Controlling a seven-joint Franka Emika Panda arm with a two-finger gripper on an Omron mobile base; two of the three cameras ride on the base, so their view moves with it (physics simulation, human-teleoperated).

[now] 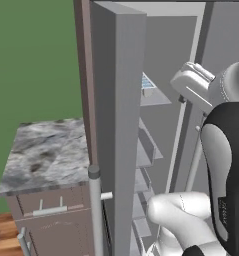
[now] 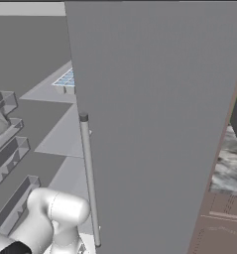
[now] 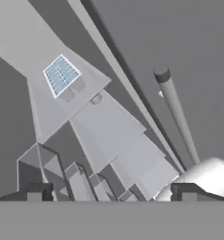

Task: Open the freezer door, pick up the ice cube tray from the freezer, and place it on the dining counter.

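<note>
Ice cube tray sits well ahead of the wide-open gripper; reaching in carelessly could clip a shelf.

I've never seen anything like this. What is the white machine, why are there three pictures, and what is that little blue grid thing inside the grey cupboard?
The white machine is a robot arm in a computer-made kitchen. Two pictures come from cameras riding on its base, one behind it to the left and one to the right. The third comes from a camera on its hand, looking along the gripper, whose two dark tips stand wide apart and hold nothing.

The grey cupboard is the freezer of a tall fridge. The freezer door is already swung open, and its long silver handle shows only in the picture from the left. The little blue grid is an ice cube tray, lying flat on an upper shelf inside. Lower shelves and door bins appear below it. Beside the fridge stands a small cabinet with a marbled top.
</note>
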